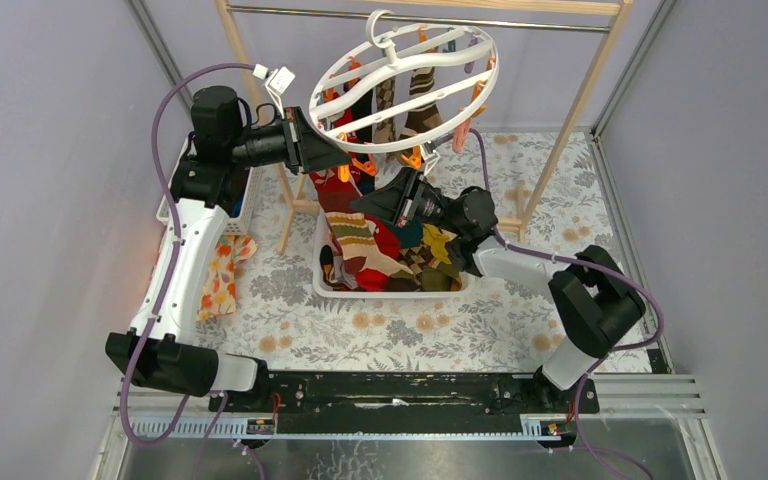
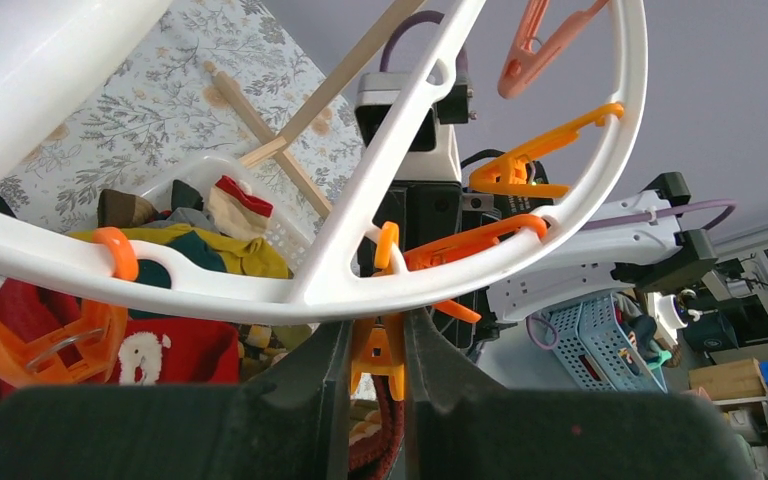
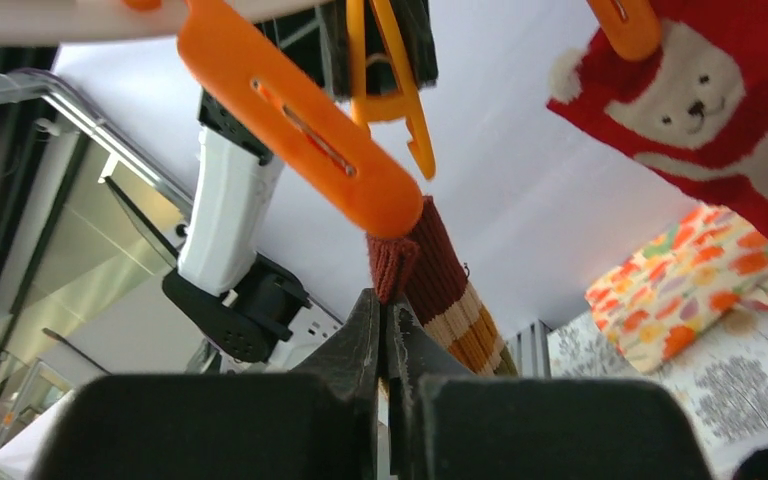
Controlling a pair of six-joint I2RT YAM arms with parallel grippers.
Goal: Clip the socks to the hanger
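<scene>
The white oval hanger (image 1: 405,85) hangs from the rail with several dark socks (image 1: 400,110) clipped under it. Its ring (image 2: 260,285) crosses the left wrist view. My left gripper (image 1: 352,158) (image 2: 377,322) is shut on an orange clip (image 2: 377,352) at the ring's near edge, squeezing its handles. A dark red striped sock (image 2: 384,428) (image 3: 455,305) reaches up just under that clip. My right gripper (image 1: 370,200) (image 3: 385,300) is shut on this sock's cuff, below the clip (image 3: 310,130). A red bear-face sock (image 3: 720,100) (image 2: 160,350) hangs from a neighbouring clip.
A white basket (image 1: 317,260) heaped with mixed socks sits under the hanger. The wooden rail frame (image 1: 570,120) stands around it. An orange-flowered cloth (image 1: 222,275) lies left of the basket, by a white basket (image 1: 238,215) behind the left arm.
</scene>
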